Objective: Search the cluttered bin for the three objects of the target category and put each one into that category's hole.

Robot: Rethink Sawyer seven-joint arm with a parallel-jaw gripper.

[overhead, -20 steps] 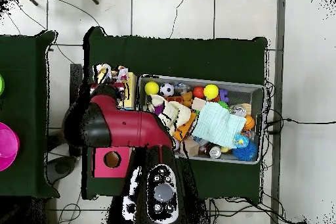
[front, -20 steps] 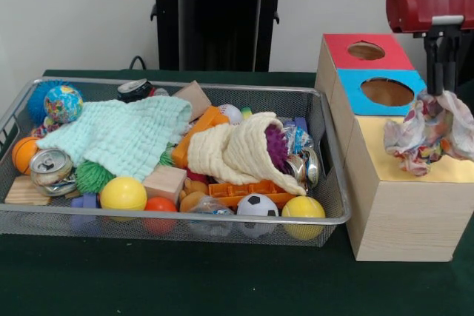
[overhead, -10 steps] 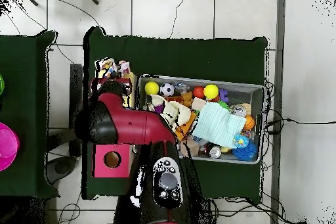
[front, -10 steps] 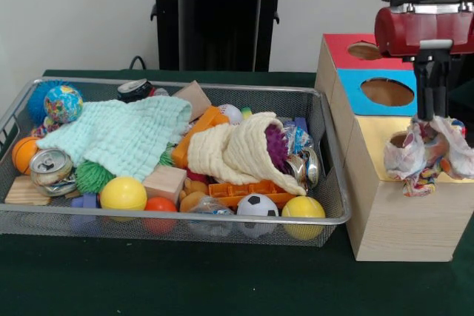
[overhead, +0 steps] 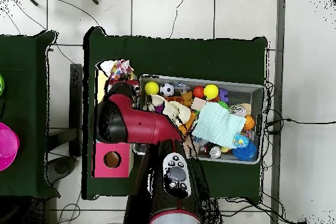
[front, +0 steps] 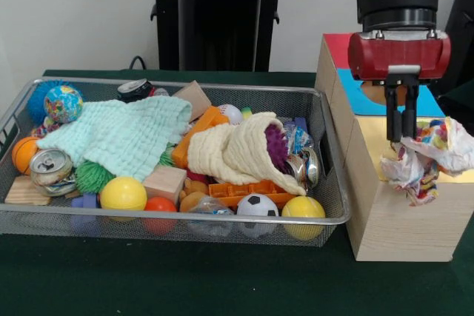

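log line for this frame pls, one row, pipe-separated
phase: drop-off | gripper: over yellow box top, above hole | patterned cloth: bunched on yellow top, not yet through | bin: cluttered, mint cloth and cream cloth remain

The crumpled cloth is white with a multicoloured print of red, yellow and blue. The box shows red, blue and yellow top panels over pale wood sides. In the silver mesh bin, a mint green towel lies at nine o'clock from a cream towel; a black-and-white football sits between yellow balls.
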